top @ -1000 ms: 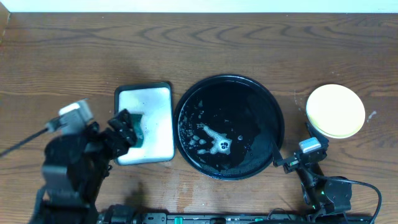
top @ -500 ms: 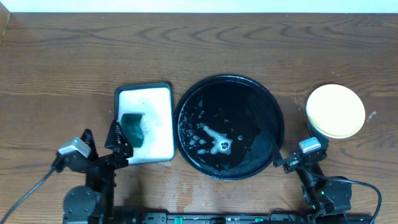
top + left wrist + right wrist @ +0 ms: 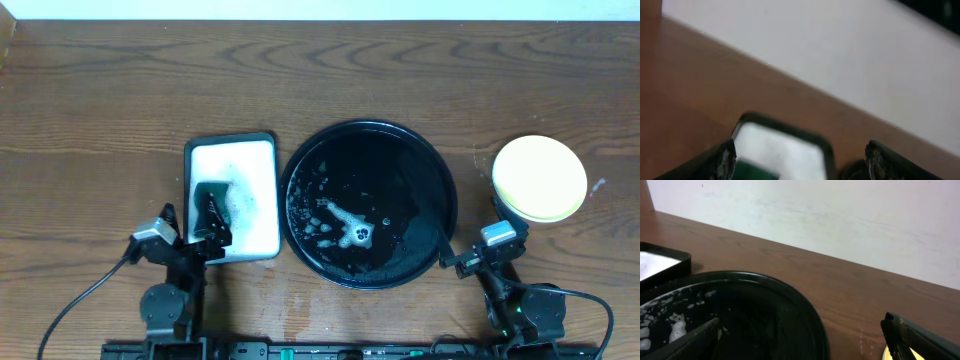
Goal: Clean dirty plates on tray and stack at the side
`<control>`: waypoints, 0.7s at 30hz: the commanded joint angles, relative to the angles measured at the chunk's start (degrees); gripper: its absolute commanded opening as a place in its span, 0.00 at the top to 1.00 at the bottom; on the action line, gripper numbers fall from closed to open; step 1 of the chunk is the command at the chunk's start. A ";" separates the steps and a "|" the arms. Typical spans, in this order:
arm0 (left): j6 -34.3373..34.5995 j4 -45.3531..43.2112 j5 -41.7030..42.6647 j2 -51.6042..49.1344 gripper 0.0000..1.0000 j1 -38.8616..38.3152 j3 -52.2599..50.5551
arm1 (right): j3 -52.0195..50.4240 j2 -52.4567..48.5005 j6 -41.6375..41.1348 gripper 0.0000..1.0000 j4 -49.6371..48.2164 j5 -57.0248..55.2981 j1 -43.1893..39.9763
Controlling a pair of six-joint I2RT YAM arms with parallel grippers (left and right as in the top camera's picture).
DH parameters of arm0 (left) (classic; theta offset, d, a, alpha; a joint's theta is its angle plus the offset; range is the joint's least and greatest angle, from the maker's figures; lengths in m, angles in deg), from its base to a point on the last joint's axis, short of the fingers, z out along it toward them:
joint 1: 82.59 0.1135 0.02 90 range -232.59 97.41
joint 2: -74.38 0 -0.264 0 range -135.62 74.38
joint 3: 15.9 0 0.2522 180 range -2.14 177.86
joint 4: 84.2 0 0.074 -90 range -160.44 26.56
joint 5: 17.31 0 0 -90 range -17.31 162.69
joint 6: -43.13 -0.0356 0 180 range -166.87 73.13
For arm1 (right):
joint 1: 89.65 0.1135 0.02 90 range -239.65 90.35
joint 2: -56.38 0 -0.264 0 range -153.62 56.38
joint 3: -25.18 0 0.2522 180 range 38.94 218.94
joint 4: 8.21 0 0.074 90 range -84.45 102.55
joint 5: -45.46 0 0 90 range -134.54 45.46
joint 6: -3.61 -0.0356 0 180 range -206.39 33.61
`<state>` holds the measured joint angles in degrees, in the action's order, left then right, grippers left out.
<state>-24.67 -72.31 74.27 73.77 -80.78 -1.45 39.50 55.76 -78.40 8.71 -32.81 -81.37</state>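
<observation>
My left pincer (image 3: 799, 159) is spread wide over the near end of the white tray (image 3: 250, 170), where the green sponge (image 3: 754, 173) lies. My right pincer (image 3: 800, 332) is spread too, at the foamy black tray (image 3: 400, 165). The plates (image 3: 540, 178) sit stacked on the desk (image 3: 320, 70) right of that tray, with the pale yellow one on top.

Far side: a wide band of bare tabletop (image 3: 330, 70) runs edge to edge, open to either arm. The wood at far left is bare too.
Centre: black round tray (image 3: 300, 160) with a raised rim to get over.
Just left of it, across a narrow gap: white rectangular tray (image 3: 250, 165) holding a green sponge (image 3: 212, 192). The left gripper (image 3: 205, 228), jaws spread, hangs over its near end.
Right: stack of plates (image 3: 540, 178), parted from the black tray by a strip of wood. The right gripper (image 3: 800, 327), jaws spread, sits at that strip's near end, by the rim.
</observation>
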 commanded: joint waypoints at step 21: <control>-0.96 5.70 0.74 -0.31 0.17 0.26 -0.46 | -0.26 0.33 0.44 0.01 0.02 -0.35 -0.31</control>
<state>-24.67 -69.34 75.37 73.73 -80.76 -1.48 39.50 55.76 -78.40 8.71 -32.81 -81.37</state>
